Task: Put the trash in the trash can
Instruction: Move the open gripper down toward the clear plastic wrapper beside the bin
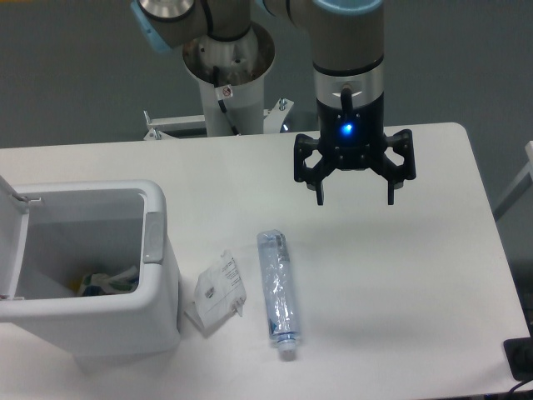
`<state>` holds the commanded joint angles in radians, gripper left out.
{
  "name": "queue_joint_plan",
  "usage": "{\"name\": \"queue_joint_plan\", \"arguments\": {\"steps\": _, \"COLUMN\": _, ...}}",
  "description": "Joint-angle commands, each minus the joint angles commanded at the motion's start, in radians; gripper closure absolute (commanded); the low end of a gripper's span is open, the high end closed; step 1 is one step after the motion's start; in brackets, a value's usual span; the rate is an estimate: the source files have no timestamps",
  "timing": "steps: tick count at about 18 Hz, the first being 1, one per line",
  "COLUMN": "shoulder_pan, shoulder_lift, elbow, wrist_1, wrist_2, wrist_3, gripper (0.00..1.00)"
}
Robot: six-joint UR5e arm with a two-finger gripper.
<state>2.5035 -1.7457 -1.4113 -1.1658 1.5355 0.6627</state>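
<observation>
At the far left sits a white boxy plastic trash can [125, 312] with rounded corners, its hinged white lid [12, 242] swung open and a grey latch tab [155, 237] on the rim facing right. Some scraps already lie at the bottom of it — a bit of yellow, blue and white, too small to identify.

Just right of the bin, on the white table [433, 275], lies a crumpled flat white paper packet [219, 287] with small print. Just beside that, a little apart, a long clear plastic bottle [277, 287] with a bluish label lies on its side, cap end toward the near edge.

Further right and above the table hangs the black two-finger gripper [355, 190] of the robot arm, a blue light glowing on its body. Its jaws are spread wide and hold nothing; it is up and to the right of the bottle, touching neither piece.

Both pieces of trash are out on the table — so, judging from this, each has yet to be picked up and dropped in.
</observation>
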Motion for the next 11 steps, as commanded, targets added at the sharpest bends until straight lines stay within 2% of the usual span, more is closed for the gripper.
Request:
{"name": "queue_joint_plan", "arguments": {"steps": 4, "shoulder_pan": -0.009, "shoulder_lift": -0.002, "elbow": -0.006, "wrist_1": 0.003, "wrist_2": -0.006, "wrist_3": -0.008, "gripper": 0.00}}
{"name": "queue_joint_plan", "arguments": {"steps": 6, "shoulder_pan": -0.014, "shoulder_lift": -0.020, "elbow": -0.018, "wrist_1": 0.021, "wrist_2": -0.008, "wrist_3": -0.006, "gripper": 0.00}}
{"name": "queue_joint_plan", "arguments": {"steps": 8, "shoulder_pan": -0.017, "shoulder_lift": -0.029, "elbow": -0.063, "wrist_1": 0.079, "wrist_2": -0.008, "wrist_3": -0.012, "gripper": 0.00}}
{"name": "queue_joint_plan", "arguments": {"steps": 9, "shoulder_pan": -0.023, "shoulder_lift": -0.026, "elbow": -0.108, "wrist_1": 0.142, "wrist_2": -0.006, "wrist_3": -0.020, "gripper": 0.00}}
{"name": "queue_joint_plan", "arguments": {"steps": 11, "shoulder_pan": -0.044, "shoulder_lift": -0.023, "elbow": -0.181, "wrist_1": 0.219, "wrist_2": -0.006, "wrist_3": -0.035, "gripper": 0.00}}
